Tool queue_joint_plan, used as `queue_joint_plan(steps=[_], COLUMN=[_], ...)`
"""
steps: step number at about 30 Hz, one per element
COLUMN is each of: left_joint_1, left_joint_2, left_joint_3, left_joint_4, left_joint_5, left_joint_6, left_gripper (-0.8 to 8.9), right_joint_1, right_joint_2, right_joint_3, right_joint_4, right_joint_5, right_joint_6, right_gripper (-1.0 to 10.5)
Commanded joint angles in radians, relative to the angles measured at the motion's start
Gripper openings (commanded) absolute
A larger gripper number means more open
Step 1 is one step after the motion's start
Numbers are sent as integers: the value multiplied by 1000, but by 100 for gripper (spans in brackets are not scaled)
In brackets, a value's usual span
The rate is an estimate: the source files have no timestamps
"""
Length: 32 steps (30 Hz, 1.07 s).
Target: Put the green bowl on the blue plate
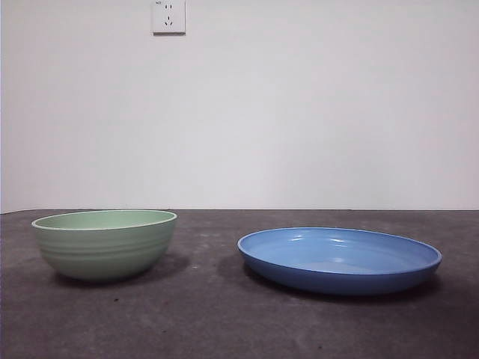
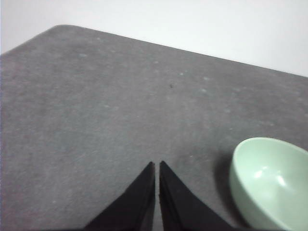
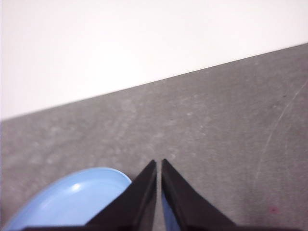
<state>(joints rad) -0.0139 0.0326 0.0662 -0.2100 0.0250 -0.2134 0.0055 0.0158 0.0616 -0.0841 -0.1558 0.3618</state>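
Note:
The green bowl (image 1: 105, 243) stands upright on the dark table at the left of the front view, empty. To its right, apart from it, lies the blue plate (image 1: 339, 259), also empty. Neither arm shows in the front view. In the left wrist view my left gripper (image 2: 157, 163) is shut with nothing in it, hanging above bare table beside the green bowl (image 2: 269, 183). My right gripper (image 3: 159, 161) is shut and empty too, held above the table near the rim of the blue plate (image 3: 72, 199).
A white wall stands behind the table, with a power socket (image 1: 168, 16) high on it. The table's far edge (image 2: 192, 48) runs well behind both dishes. A gap of bare table (image 1: 209, 262) separates bowl and plate.

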Motion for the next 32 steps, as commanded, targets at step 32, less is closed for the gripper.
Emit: queue_joint_plan(steps=[32], left_joint_1=[-227], left_joint_2=[811], left_joint_3=[997], left_joint_4=[-443], left_joint_5=[500], left_joint_6=[102], left_gripper=[32], right_joint_1=[164], right_joint_2=[764], right_joint_3=[983], right_joint_4=[-668], right_joint_5=[-512], right_joint_6=[-248], right_gripper=[13])
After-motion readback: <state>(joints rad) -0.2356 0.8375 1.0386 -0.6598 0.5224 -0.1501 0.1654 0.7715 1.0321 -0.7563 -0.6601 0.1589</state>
